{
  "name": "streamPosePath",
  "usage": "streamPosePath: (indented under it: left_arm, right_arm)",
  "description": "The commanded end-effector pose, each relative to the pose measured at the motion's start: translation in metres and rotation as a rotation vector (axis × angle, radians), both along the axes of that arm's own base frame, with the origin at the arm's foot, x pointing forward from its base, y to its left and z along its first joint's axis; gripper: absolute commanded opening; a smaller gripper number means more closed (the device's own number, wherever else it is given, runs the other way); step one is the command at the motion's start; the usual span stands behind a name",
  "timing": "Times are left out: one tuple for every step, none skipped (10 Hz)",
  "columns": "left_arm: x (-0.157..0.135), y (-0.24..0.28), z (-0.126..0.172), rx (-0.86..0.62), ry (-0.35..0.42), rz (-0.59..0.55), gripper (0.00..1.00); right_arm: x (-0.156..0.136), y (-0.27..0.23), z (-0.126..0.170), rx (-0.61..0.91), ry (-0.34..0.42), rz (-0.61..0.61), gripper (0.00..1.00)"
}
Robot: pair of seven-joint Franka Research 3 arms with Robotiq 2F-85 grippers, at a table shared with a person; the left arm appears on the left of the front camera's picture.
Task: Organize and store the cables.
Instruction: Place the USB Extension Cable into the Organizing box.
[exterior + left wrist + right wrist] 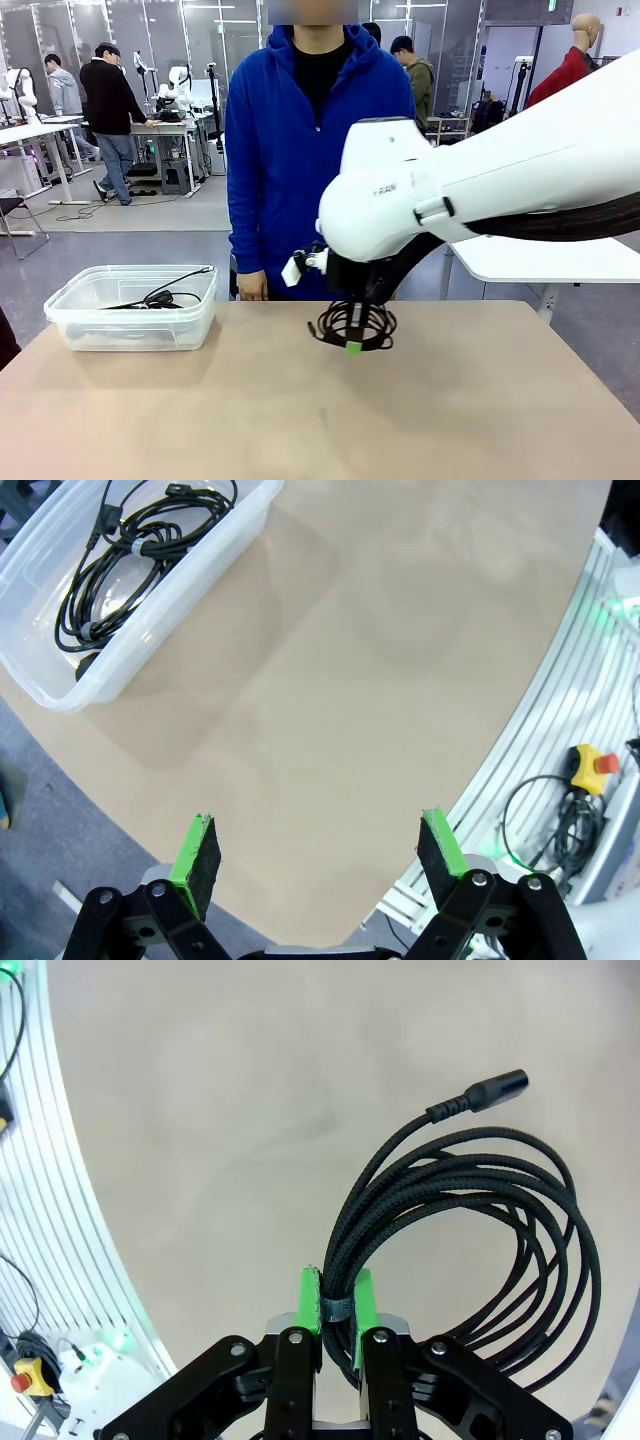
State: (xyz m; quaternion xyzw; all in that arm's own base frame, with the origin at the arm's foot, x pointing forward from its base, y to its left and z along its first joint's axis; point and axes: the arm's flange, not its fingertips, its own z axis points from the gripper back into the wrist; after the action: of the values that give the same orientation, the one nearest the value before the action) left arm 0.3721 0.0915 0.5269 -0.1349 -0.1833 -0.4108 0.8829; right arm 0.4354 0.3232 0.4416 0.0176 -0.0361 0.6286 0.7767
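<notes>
On a tan table, the right gripper clamps a coiled black cable (plug free), another cable lies in the clear bin; left gripper gapes wide.

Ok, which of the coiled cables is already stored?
The coiled cable lying inside the clear plastic bin. The other braided coil is clamped in the right tool above the table.

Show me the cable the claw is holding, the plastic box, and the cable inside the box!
held cable (470,1175), right wrist view, on its braided loops.
plastic box (130,328), front view, on its clear front wall.
cable in the box (130,560), left wrist view, on the bundled coil.
</notes>
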Motion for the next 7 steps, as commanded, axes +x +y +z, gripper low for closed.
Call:
streamPosePath:
  left_arm:
    - [-0.002, 0.001, -0.001, -0.003, -0.007, -0.019, 1.00]
    - [-0.002, 0.001, -0.001, -0.003, -0.007, -0.019, 1.00]
    - [-0.002, 0.001, -0.001, -0.003, -0.007, -0.019, 1.00]
    - [-0.002, 0.001, -0.001, -0.003, -0.007, -0.019, 1.00]
    - [-0.002, 0.001, -0.001, -0.003, -0.007, -0.019, 1.00]
    - [-0.002, 0.001, -0.001, -0.003, -0.007, -0.019, 1.00]
    - [-0.002, 0.001, -0.001, -0.003, -0.007, -0.019, 1.00]
  right_arm:
    - [0.011, 0.033, -0.017, 0.050, 0.014, 0.054, 0.00]
    - [0.012, 0.045, -0.029, 0.055, 0.011, 0.067, 0.00]
    - [0.015, 0.055, -0.041, 0.065, 0.013, 0.053, 0.00]
    - [0.015, 0.063, -0.052, 0.073, 0.017, 0.057, 0.00]
    - [0.012, 0.068, -0.060, 0.093, 0.025, 0.073, 0.00]
    - [0.012, 0.070, -0.069, 0.074, 0.022, 0.077, 0.00]
    - [0.015, 0.069, -0.080, 0.068, 0.036, 0.075, 0.00]
